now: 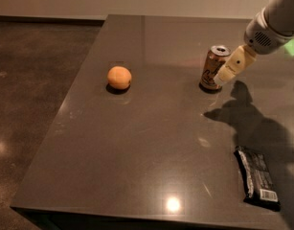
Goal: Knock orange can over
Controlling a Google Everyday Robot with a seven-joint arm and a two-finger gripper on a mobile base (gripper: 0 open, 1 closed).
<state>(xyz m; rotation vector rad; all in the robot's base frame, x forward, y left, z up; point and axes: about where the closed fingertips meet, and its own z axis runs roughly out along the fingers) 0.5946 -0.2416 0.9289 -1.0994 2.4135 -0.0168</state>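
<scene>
The orange can (213,67) stands upright on the grey table (151,143), at the back right, with a silver top and dark lettering. My gripper (222,79) comes in from the upper right on a white arm. Its cream fingertips reach toward the can's right side, still a little short of touching it. The can is not gripped.
A round orange fruit (119,77) lies to the left of the can. A black snack packet (257,177) lies near the table's front right. The table's left edge drops to a dark floor (36,80).
</scene>
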